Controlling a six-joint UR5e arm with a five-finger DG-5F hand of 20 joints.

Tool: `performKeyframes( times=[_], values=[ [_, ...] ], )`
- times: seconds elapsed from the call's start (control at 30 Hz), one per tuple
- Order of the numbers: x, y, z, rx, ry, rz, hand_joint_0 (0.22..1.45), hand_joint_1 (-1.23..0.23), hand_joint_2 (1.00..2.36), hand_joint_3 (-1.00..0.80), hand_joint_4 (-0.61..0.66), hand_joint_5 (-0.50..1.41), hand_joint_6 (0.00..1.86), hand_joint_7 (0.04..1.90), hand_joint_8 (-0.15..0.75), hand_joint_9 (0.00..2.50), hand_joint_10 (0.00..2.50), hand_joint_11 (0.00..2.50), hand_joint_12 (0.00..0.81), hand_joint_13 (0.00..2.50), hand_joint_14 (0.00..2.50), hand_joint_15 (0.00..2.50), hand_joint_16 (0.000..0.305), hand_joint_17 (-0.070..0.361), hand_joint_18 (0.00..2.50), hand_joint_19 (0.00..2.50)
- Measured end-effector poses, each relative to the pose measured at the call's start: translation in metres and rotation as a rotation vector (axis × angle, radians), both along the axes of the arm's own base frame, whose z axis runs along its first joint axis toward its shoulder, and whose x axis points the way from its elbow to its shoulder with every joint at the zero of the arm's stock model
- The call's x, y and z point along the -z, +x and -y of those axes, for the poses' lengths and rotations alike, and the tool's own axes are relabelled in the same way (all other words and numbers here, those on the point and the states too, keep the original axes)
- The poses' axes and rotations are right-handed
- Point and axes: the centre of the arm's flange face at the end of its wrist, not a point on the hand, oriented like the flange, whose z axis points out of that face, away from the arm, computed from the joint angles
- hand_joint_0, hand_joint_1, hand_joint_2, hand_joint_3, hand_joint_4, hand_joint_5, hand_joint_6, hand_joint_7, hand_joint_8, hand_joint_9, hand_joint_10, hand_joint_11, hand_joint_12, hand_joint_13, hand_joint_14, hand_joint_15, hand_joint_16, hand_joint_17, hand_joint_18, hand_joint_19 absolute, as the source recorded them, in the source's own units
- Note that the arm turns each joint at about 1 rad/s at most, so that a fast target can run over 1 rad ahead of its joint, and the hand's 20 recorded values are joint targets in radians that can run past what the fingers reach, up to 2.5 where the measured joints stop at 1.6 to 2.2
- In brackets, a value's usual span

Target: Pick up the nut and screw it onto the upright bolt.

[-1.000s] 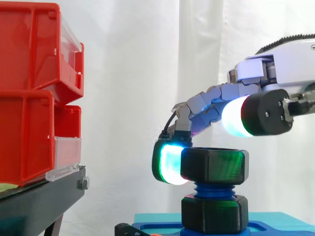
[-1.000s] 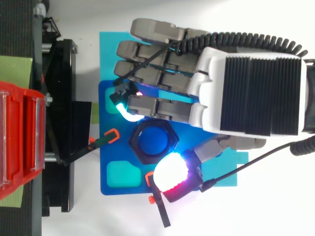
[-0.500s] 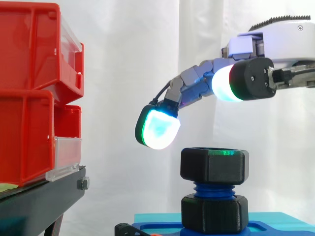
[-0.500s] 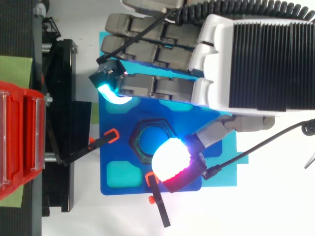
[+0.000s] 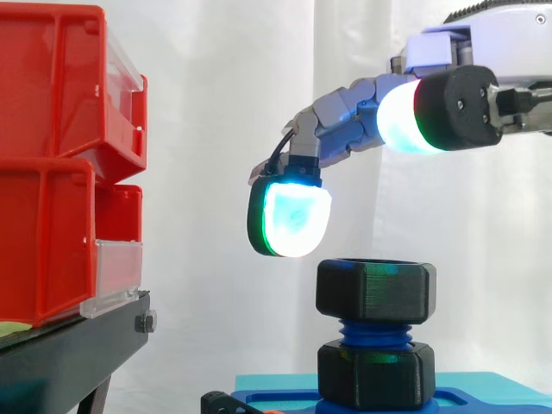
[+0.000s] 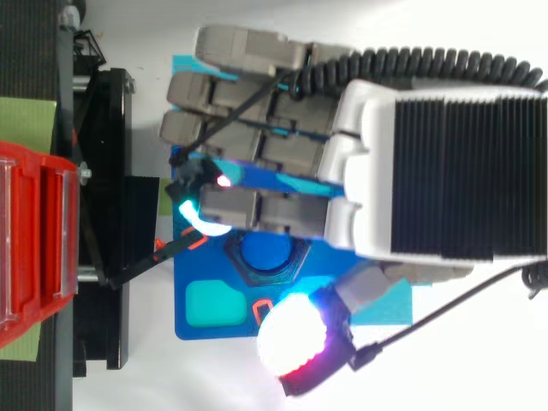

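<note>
Released a second ago, the black nut sits untouched on the upright blue bolt. Just above it hovers the hand, fingers loosely spread and holding nothing, one glowing fingertip over the nut's left edge. Red bins stand well apart.

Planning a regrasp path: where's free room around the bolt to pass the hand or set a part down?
Free: the teal recess in the blue plate's stand-side corner. Crowded: directly over the nut, where the open hand hovers.
</note>
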Motion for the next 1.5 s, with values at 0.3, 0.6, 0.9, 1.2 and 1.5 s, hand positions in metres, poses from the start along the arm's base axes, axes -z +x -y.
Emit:
performKeyframes(
  times=[0.3, 0.6, 0.9, 1.2, 1.5],
  values=[
    [0.001, 0.000, -0.028, 0.012, 0.012, -0.008, 0.47, -0.10, 1.00, -0.50, 0.24, -0.13, 0.50, 0.99, 0.244, 0.28, 0.00, 0.00, 0.353, 0.14, 0.00, 0.00, 0.041, 0.092, 0.00, 0.00],
    [0.002, -0.001, -0.037, 0.010, 0.018, -0.021, 0.48, -0.10, 1.00, -0.50, 0.25, -0.11, 0.50, 1.07, 0.245, 0.28, 0.00, 0.00, 0.352, 0.14, 0.00, 0.00, 0.041, 0.092, 0.00, 0.00],
    [0.005, -0.004, -0.032, 0.015, 0.013, -0.047, 0.48, -0.11, 1.00, -0.50, 0.25, -0.10, 0.50, 1.14, 0.251, 0.30, 0.00, 0.00, 0.344, 0.15, 0.00, 0.00, 0.039, 0.087, 0.00, 0.00],
    [0.006, -0.005, -0.023, 0.022, 0.010, -0.062, 0.49, -0.12, 1.00, -0.50, 0.24, -0.09, 0.50, 1.20, 0.257, 0.33, 0.00, 0.00, 0.331, 0.18, 0.00, 0.00, 0.037, 0.083, 0.00, 0.00],
    [0.007, -0.006, -0.012, 0.034, 0.007, -0.067, 0.49, -0.13, 1.00, -0.50, 0.21, -0.08, 0.50, 1.36, 0.262, 0.37, 0.00, 0.00, 0.326, 0.21, 0.00, 0.00, 0.035, 0.078, 0.00, 0.00]
  ],
)
